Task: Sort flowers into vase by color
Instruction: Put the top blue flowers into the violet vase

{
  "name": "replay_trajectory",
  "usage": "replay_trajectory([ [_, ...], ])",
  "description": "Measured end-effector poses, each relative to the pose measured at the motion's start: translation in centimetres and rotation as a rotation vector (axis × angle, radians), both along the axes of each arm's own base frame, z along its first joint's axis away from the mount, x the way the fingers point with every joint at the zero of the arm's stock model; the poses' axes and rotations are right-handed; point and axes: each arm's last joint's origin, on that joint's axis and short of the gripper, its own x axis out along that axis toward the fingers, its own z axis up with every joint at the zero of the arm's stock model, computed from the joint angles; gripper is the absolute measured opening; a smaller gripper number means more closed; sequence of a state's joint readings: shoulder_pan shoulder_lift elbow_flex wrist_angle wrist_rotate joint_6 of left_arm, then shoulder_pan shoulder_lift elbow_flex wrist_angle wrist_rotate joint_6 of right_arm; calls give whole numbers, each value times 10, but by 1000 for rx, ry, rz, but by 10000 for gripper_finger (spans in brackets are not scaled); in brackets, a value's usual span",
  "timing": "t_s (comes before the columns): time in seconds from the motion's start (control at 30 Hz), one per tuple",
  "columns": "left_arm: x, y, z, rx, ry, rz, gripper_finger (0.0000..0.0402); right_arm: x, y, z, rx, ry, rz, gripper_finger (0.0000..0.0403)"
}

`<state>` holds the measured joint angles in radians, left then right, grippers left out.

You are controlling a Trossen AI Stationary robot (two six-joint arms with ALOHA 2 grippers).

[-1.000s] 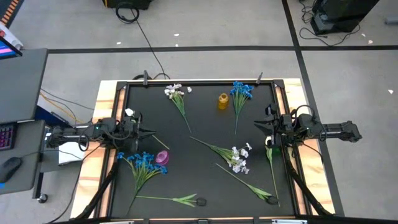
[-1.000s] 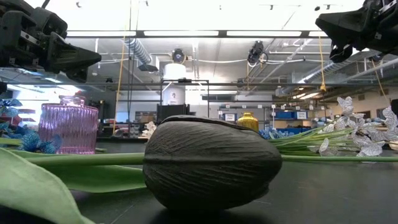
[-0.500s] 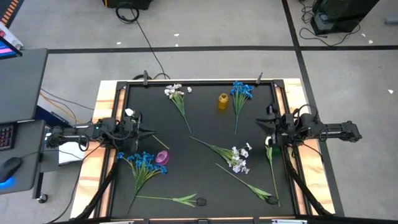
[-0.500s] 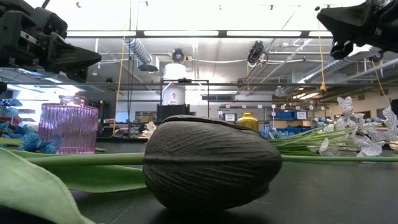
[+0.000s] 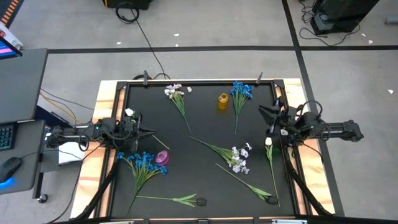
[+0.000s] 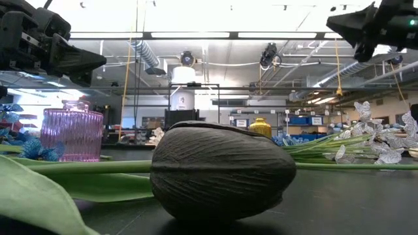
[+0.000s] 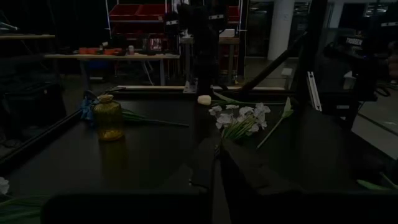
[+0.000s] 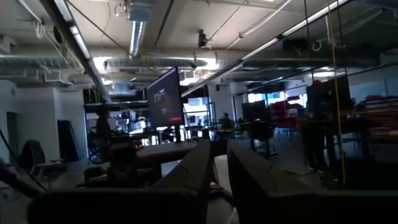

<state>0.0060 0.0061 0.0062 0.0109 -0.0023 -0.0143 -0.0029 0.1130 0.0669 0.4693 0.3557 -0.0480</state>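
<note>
Hovering at the table's (image 5: 186,186) left edge, the left end effector (image 5: 151,132) has its fingers nearly together, holding nothing. Flowers (image 5: 233,157) lie scattered over the table. At the right, the right end effector (image 5: 263,114) likewise grips nothing, fingers slightly apart.

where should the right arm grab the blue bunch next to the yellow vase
Grip the blue bunch on its bare stem, below the blossoms. It lies flat on the table, head toward the far edge beside the yellow vase, stem running toward the middle. Probably best to come straight down with the right gripper, its fingers straddling the thin stem crosswise.
</note>
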Motion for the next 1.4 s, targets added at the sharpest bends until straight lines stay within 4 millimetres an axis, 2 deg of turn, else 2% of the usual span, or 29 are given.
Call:
replay_trajectory([
  [0.23, 0, 0, 0, 0, 0, 0, 34, 14, 0, 29, -3, 97, -12, 72],
  [0.5, 0, 0, 0, 0, 0, 0, 34, 55, -4, 55, 51, 400, -133, 73],
  [0.67, 0, 0, 0, 0, 0, 0, 34, 77, -5, 66, 202, 620, -189, 73],
  [0.9, 0, 0, 0, 0, 0, 0, 34, 93, -3, 63, 553, 876, -204, 72],
  [1.03, 0, 0, 0, 0, 0, 0, 34, 99, -5, 53, 650, 938, -254, 71],
  [1.2, 0, 0, 0, 0, 0, 0, 34, 109, -21, 41, 705, 933, -408, 71],
  [1.4, 0, 0, 0, 0, 0, 0, 34, 118, -49, 22, 786, 940, -600, 71],
])
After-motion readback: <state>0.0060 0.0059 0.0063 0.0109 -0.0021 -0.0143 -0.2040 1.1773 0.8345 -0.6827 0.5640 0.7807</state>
